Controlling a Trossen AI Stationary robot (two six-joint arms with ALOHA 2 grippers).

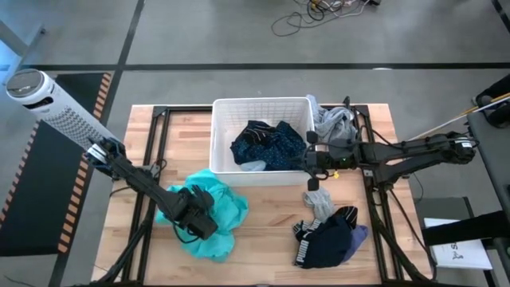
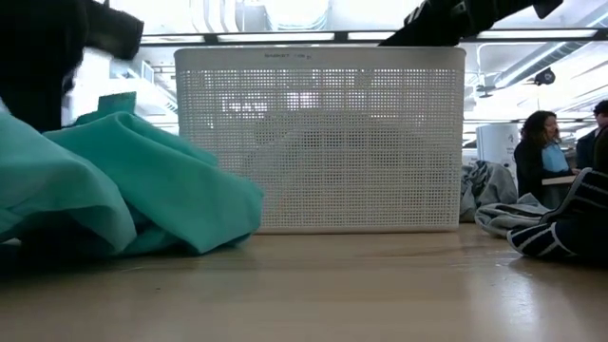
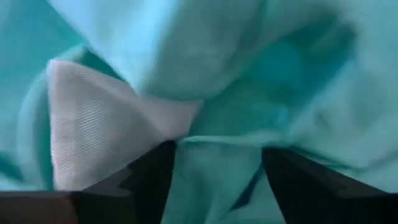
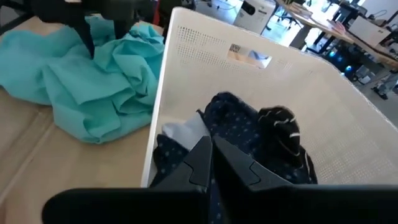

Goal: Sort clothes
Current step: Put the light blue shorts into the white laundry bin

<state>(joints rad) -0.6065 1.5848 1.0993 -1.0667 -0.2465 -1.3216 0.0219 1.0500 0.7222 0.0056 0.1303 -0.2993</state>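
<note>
Left gripper (image 1: 194, 222), fingers apart over the teal garment (image 1: 225, 209), should bite one thick fold before lifting.

teal garment (image 1: 213, 209), white bin (image 1: 227, 115), dotted navy garment (image 1: 267, 143).

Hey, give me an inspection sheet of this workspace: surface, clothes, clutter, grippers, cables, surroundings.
Surface: wooden table, on a black frame.
Job's things: teal garment front left; dark garments inside the white bin; grey garment right of the bin; navy pile front right.
Clutter: nothing seen.
Grippers: left gripper open, down in the teal garment; right gripper shut, empty, over the bin's right side.
Cables: a loose tangle on the floor beyond the table.
Surroundings: people at the right, behind the table.
</note>
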